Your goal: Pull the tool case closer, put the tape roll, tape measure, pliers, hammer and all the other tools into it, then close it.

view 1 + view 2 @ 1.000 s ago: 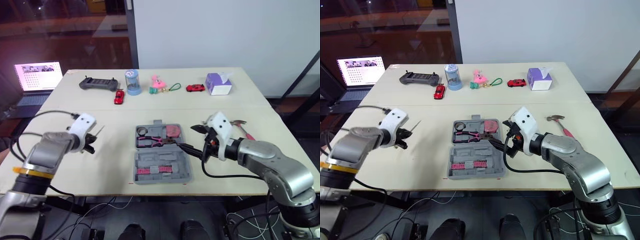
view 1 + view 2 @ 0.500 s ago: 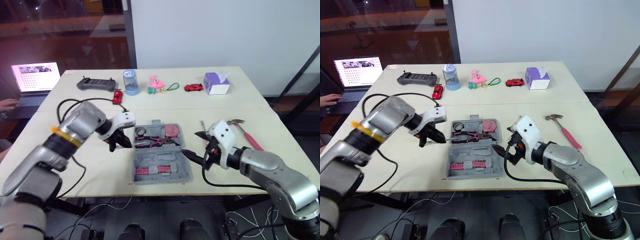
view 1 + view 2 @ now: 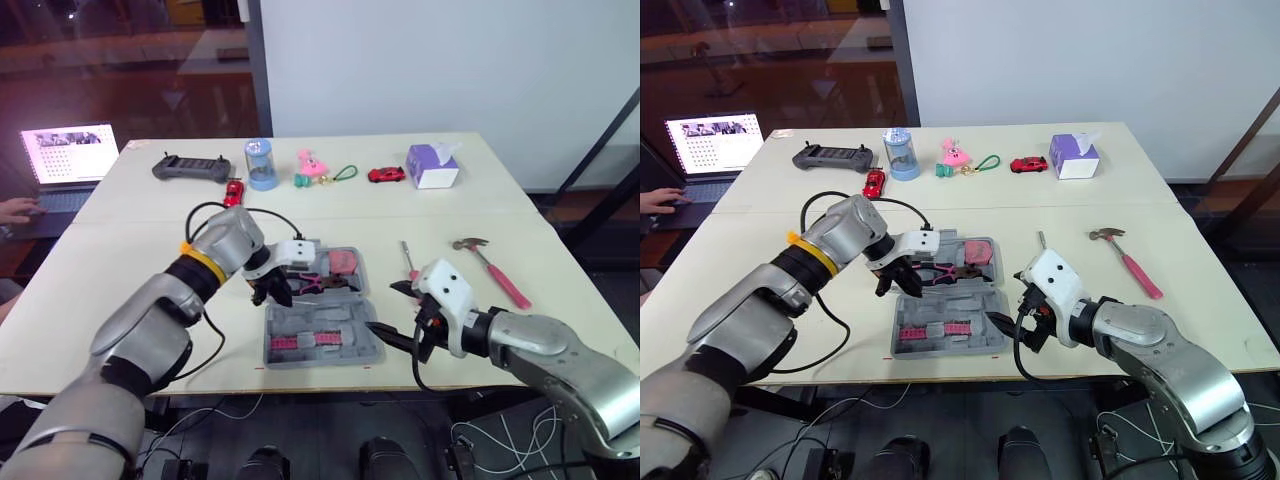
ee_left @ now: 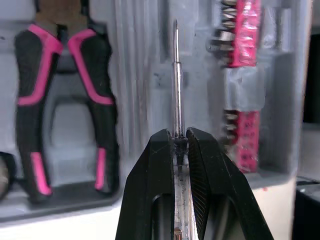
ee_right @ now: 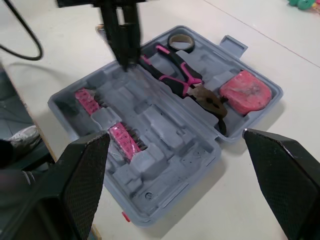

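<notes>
The grey tool case (image 3: 330, 322) lies open in front of me, holding a tape roll (image 5: 181, 42), pink-handled pliers (image 5: 185, 80) and a pink tape measure (image 5: 245, 92). My left gripper (image 3: 277, 295) hovers over the case's left part, shut on a thin screwdriver (image 4: 175, 75) whose shaft points at the tray beside the pliers (image 4: 65, 100). My right gripper (image 3: 390, 312) sits by the case's near right corner, open, with its fingers (image 5: 85, 170) spread wide and nothing between them. A pink-handled hammer (image 3: 490, 265) and a small tool (image 3: 405, 258) lie on the table to the right.
Along the far side stand a game controller (image 3: 190, 168), a blue canister (image 3: 262, 163), two red toy cars (image 3: 232, 192), a pink toy (image 3: 312, 165) and a tissue box (image 3: 432, 165). A laptop (image 3: 65, 165) and a person's hand (image 3: 15, 208) are at far left.
My left arm has swung in from the left side to over the case, carrying the screwdriver. My right gripper has drawn back from the case's top half towards its near right corner.
</notes>
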